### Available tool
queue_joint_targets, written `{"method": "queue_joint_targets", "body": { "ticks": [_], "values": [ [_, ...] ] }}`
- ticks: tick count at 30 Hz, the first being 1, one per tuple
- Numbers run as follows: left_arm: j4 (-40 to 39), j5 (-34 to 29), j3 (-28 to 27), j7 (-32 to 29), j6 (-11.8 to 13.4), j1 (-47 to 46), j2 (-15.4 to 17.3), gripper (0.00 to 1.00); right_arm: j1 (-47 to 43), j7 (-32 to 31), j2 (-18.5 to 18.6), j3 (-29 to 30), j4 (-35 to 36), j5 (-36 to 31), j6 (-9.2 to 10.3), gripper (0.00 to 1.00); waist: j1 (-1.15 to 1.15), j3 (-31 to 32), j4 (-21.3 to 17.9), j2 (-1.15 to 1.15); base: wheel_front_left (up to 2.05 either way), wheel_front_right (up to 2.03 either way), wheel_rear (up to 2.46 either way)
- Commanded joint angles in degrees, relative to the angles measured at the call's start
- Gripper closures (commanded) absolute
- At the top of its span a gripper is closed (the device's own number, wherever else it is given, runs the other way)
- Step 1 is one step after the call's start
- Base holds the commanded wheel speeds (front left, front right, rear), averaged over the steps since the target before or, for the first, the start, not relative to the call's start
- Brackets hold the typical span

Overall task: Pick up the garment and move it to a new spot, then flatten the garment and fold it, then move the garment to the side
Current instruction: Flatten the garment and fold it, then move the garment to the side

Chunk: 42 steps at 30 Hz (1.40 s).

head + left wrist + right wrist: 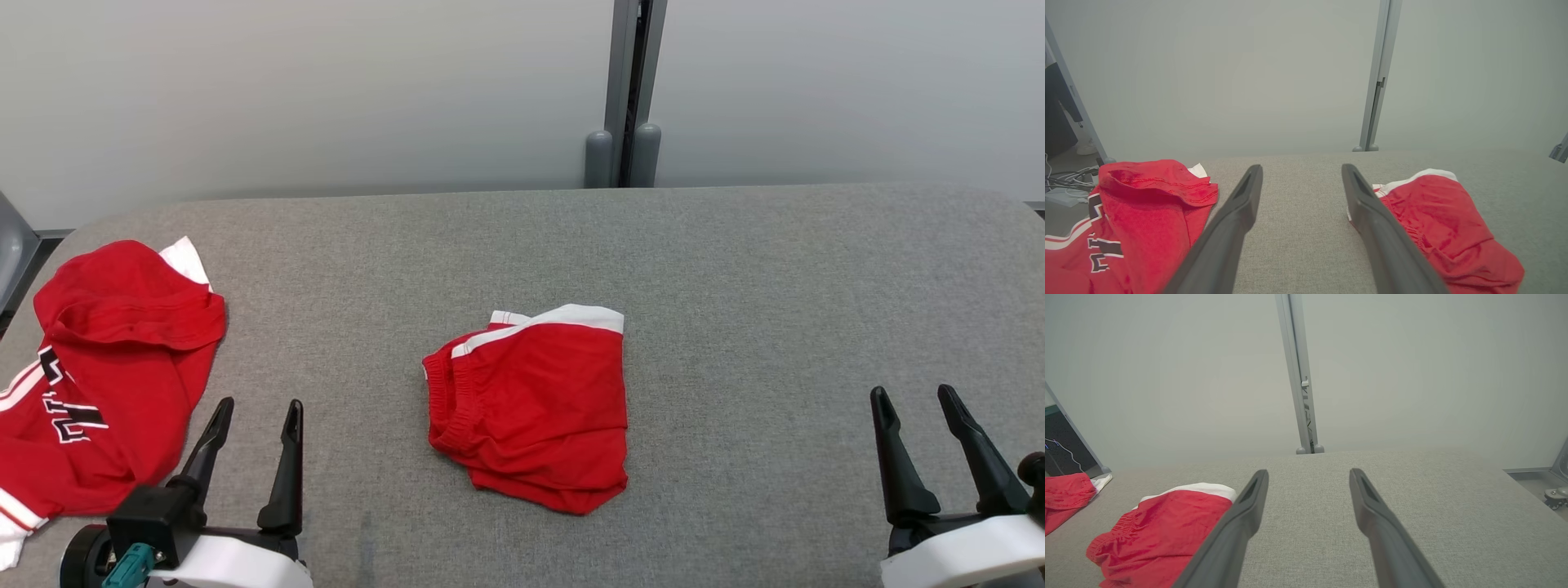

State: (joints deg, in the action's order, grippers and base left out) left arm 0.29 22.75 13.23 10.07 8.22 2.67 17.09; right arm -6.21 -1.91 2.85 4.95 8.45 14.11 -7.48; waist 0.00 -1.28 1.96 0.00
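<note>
Lying on table: one folded shorts, one jersey.

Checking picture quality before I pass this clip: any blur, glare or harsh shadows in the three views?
Head view: even, soft light, sharp, no glare; red shorts cast barely a shadow. Left wrist view: left fingers go soft near the lens. Right wrist view: right fingers likewise; the wall post leans.
</note>
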Motion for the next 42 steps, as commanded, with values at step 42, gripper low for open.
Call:
{"method": "queue_joint_targets", "body": {
  "ticks": [42],
  "values": [
    [5.2, 0.6, 3.0, 4.5, -3.3, -12.8, -4.8, 0.00, 12.8, 3.8, 4.9, -10.0, -23.4, 4.6, -0.04, 0.00, 0.00, -10.5, 17.4, 0.00, 0.00, 0.00, 0.00]
  ]
}}
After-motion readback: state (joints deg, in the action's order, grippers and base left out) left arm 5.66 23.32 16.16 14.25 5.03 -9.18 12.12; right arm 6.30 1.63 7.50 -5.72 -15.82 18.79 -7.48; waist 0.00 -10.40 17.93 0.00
